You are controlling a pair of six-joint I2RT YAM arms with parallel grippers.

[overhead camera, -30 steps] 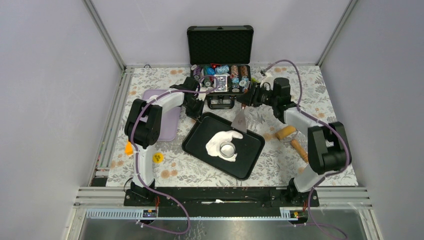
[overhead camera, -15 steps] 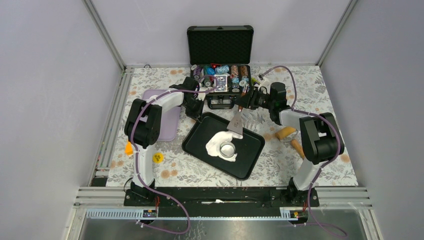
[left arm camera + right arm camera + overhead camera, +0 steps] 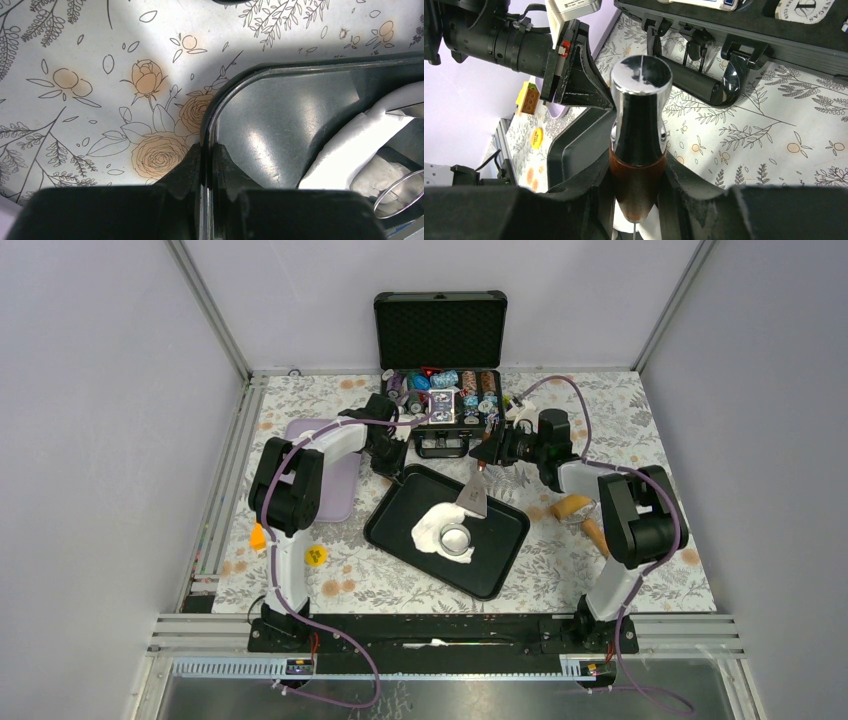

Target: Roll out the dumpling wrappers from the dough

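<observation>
From the wrist, right fingers hide the scraper's blade.

The tray is smooth, glossy black and catches the light. The dough looks soft and matt white, and the ring cutter is polished steel. The scraper has a mirror-bright chrome cap over dark glossy wood. My right end effector is matt black plastic. The table has a smooth floral printed cover.

white dough, black tray, lilac board, brown-and-chrome scraper handle, pale cloth printed with orange flowers
</observation>
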